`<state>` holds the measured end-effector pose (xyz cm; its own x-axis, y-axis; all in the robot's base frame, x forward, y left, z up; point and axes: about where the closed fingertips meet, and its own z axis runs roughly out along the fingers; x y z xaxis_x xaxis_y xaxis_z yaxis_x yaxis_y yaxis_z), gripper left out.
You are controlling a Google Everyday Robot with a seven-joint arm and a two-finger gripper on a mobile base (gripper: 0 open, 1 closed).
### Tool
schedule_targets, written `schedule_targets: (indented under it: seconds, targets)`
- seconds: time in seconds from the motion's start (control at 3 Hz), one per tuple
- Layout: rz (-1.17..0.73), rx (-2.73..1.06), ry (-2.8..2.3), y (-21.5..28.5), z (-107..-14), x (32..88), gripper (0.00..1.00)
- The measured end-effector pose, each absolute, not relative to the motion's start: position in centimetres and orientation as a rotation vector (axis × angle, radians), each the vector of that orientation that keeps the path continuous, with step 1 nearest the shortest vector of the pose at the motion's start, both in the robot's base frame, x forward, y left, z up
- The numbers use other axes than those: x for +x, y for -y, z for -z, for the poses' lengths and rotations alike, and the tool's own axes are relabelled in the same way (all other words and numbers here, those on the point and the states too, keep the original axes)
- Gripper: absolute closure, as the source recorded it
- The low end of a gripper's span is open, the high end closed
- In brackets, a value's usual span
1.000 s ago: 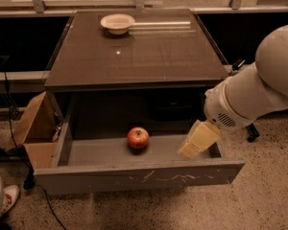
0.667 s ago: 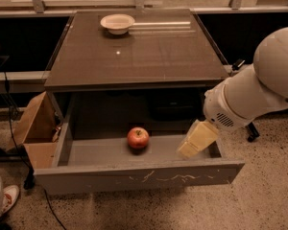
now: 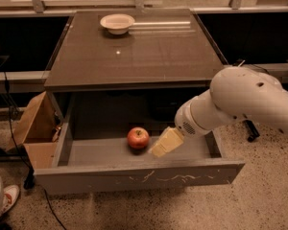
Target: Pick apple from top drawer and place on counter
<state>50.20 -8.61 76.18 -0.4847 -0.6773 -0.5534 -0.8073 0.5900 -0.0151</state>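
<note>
Claw (image 3: 165,142), pale yellow, is down inside the open top drawer (image 3: 134,177), tipped down and to the left; it sits just beside the apple (image 3: 138,137), on the apple's right side; you cannot tell if the claw is open or closed, and you cannot tell if it touches the apple; it is not holding the apple. A fat white arm (image 3: 240,104) comes in from the right and goes over the drawer's right side to the claw.

The apple is red with a bit of yellow; it rests on the grey drawer floor, near the middle. The drawer sticks out from under the table (image 3: 149,56); its long front has pale scratches on it. The table top is dark and shiny; a pale round bowl (image 3: 117,23) stands on it near the back edge, well apart from the apple. A brown cardboard box (image 3: 36,128) stands just left of the drawer; a white shoe (image 3: 8,199) shows in the bottom left corner.
</note>
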Motion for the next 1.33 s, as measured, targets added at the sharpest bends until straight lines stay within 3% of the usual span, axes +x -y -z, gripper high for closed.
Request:
schedule_targets:
  seconds: [1.33]
  targets:
    - [-0.488, -0.914, -2.446, 3.5, -65.2, 56.2, 0.00]
